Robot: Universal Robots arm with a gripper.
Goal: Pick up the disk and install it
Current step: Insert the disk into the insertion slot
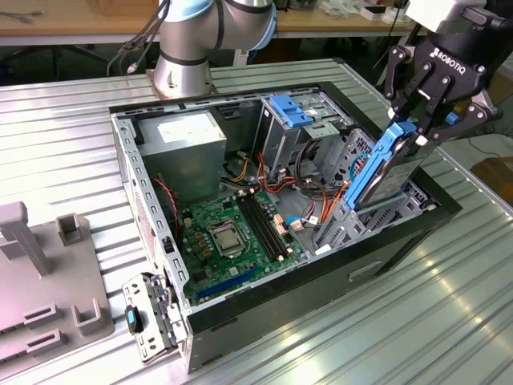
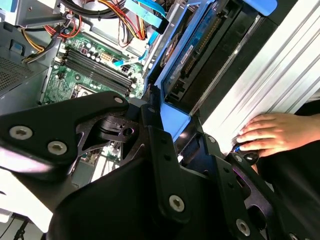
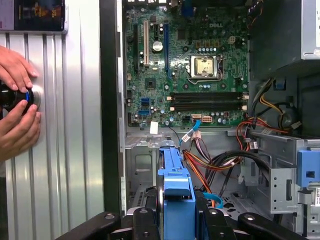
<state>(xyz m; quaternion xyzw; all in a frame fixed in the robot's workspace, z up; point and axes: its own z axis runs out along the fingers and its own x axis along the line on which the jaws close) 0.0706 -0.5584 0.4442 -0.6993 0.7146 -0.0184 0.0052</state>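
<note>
Jaws grip the flat, blue-framed metal disk point(image 1: 391, 168), tilted, apparently touching the perforated cage point(image 1: 343, 160).

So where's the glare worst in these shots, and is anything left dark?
Exterior view: glare streaks the ribbed metal table. Second wrist view: the table washes nearly white beside a hand, while the gripper holding the disk looks dark. First wrist view: the motherboard is evenly lit.

Ribbed metal table point(image 1: 56, 120) before a wooden workbench point(image 1: 72, 26).
</note>
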